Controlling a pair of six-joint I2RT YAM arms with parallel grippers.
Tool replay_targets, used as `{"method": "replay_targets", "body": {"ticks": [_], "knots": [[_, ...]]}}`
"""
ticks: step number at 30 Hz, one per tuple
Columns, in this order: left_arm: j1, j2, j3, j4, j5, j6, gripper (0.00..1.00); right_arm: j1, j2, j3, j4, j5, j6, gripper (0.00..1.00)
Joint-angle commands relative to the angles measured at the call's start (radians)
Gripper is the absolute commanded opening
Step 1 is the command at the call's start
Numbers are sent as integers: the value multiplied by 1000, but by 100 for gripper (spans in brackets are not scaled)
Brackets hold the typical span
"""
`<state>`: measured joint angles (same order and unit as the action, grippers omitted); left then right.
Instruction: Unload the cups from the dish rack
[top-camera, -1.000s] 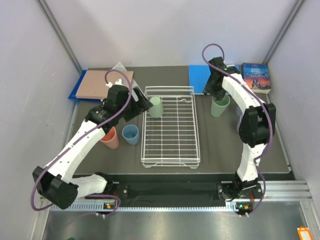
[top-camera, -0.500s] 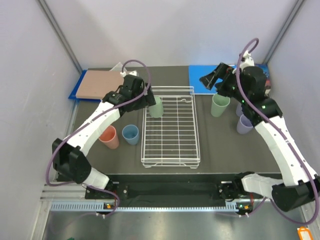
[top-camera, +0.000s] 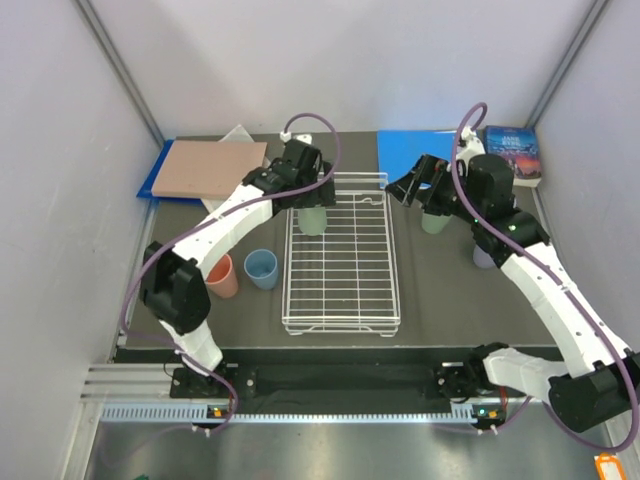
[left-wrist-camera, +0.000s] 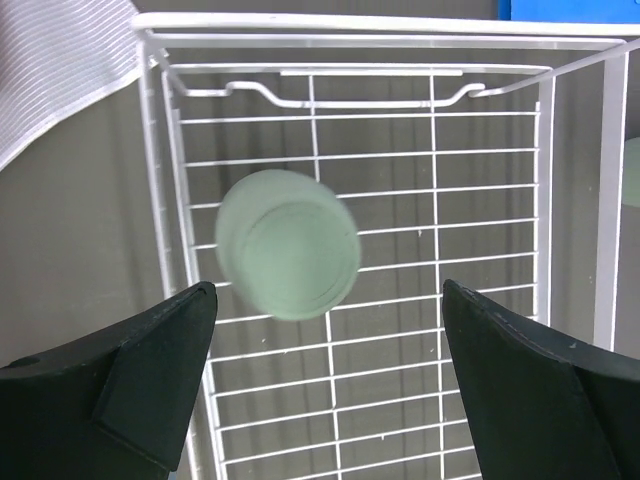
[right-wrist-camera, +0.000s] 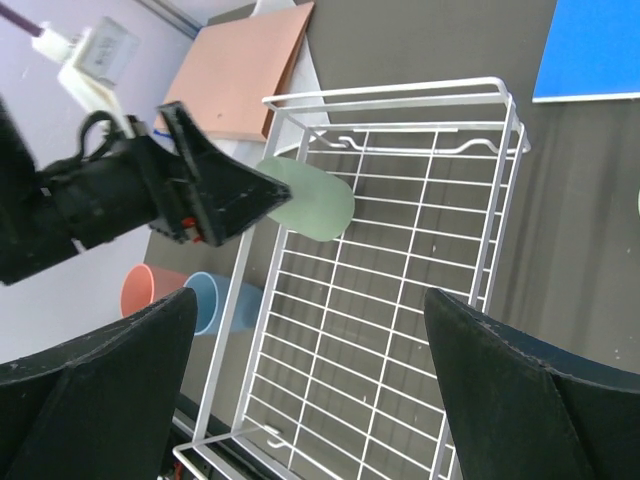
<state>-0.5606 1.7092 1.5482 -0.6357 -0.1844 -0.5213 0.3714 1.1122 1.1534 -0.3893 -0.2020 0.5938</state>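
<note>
The white wire dish rack (top-camera: 345, 290) lies mid-table. One pale green cup (top-camera: 313, 222) stands upside down in its far left corner. My left gripper (top-camera: 312, 198) hovers just above that cup, open. In the left wrist view the cup (left-wrist-camera: 288, 243) sits just ahead of the open gripper (left-wrist-camera: 327, 292). My right gripper (top-camera: 410, 185) is open and empty over the rack's far right corner; its wrist view shows the rack (right-wrist-camera: 400, 300) and the cup (right-wrist-camera: 318, 203). On the table stand a salmon pink cup (top-camera: 220, 276), a light blue cup (top-camera: 261, 268), a second green cup (top-camera: 434, 222) and a lilac cup (top-camera: 484, 256), half hidden.
A brown board (top-camera: 205, 165) on a blue folder and a white sheet (top-camera: 240, 135) lie at the back left. A blue folder (top-camera: 400, 152) and a book (top-camera: 512, 152) lie at the back right. Grey walls close in both sides.
My left gripper swung right to sit over the green cup in the rack. My right gripper left the green cup on the table and moved left toward the rack.
</note>
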Motion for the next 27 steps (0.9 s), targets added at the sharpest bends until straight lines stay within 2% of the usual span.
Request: {"method": "replay_targets", "body": {"ticks": [1,10,13,14,16,17,18,24,26,27], "knots": [[-13,59,67,11,-61,3,99,11,-51,15,32,-10,-22,95],[-12,156,66,-15,-125,-42,98,11,-34,3,20,-31,-43,94],[-12,179,79,-25,-121,-39,87,11,-26,-11,27,-34,-37,92],[-12,182,82,-36,-122,-39,66,11,-25,-12,24,-33,-38,92],[-13,176,84,-42,-124,-40,37,11,-25,-18,26,-25,-32,91],[-18,165,82,-45,-153,-40,10,11,-25,-20,24,-20,-28,91],[-19,159,87,-59,-167,-42,0,11,-23,-24,24,-17,-25,91],[-44,77,142,-111,-199,-26,0,11,-35,-32,32,13,-22,91],[-45,9,168,-108,-161,-34,0,11,-41,-27,17,88,-5,91],[-44,-22,162,-90,-65,-36,0,12,-52,-27,7,125,35,90]]}}
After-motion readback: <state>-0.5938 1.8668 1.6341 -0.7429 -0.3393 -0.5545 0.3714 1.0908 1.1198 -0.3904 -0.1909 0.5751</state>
